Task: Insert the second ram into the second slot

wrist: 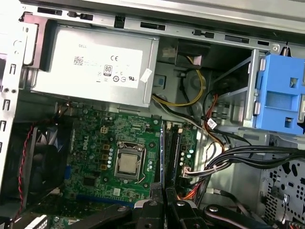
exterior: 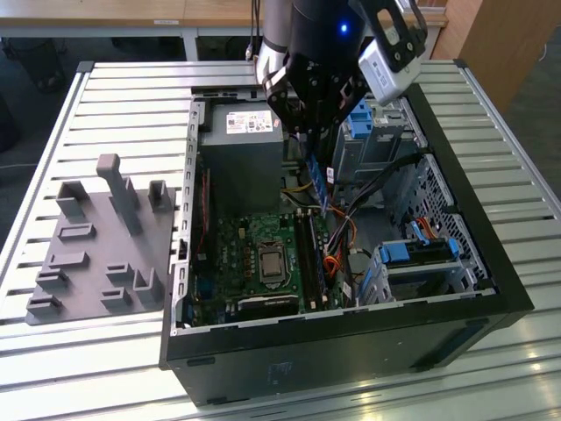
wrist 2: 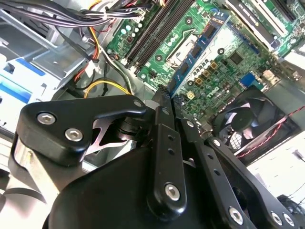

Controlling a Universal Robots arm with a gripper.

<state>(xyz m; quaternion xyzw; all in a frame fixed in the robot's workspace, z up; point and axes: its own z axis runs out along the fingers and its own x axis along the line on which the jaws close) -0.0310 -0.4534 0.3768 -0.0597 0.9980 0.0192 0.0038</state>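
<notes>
Holding: gripper (exterior: 308,147) is pinched tight on the second ram (exterior: 318,182), blue stick pointing down.
Ram spot: up over the mobo slots (exterior: 312,250), not in one.
Box: PC case (exterior: 491,263) open, on slat table (exterior: 131,96).
Gray tray (exterior: 96,246): beside case.
</notes>
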